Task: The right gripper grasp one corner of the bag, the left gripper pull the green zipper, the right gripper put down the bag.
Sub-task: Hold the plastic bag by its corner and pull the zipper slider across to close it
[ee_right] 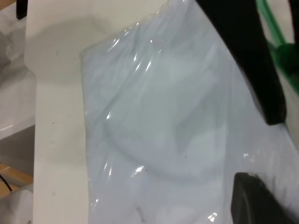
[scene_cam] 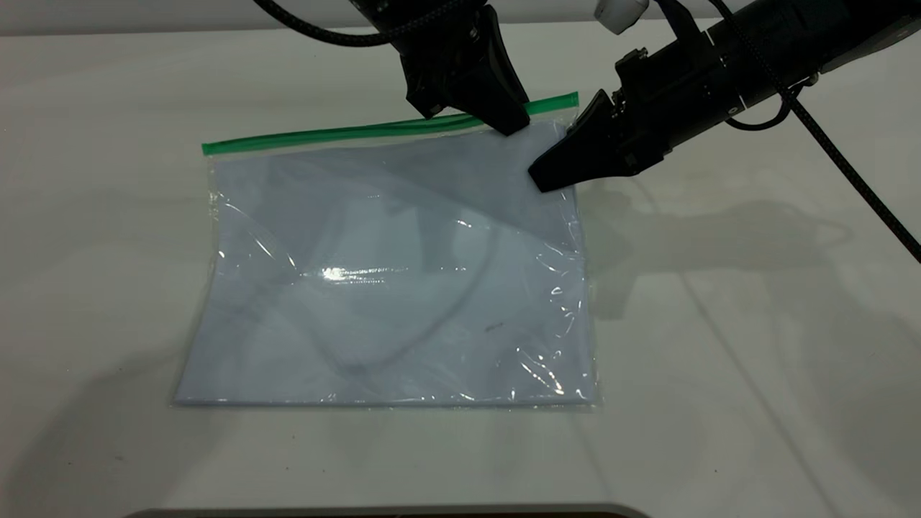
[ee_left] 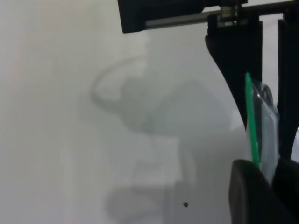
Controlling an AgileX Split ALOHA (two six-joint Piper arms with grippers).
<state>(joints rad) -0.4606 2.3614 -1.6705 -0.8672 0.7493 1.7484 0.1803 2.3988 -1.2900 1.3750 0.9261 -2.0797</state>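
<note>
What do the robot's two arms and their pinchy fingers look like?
Both are black. The left gripper is blocky, with broad wedge-shaped fingers narrowing to a blunt tip, and a braided black cable arcs above it. The right gripper has slimmer pointed fingers on a thick black arm, trailing a braided black cable, with a white part above.

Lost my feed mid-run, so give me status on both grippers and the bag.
Right gripper shut on the bag at its far right corner. Left gripper down on the green zipper near that end. Nothing in the way.
</note>
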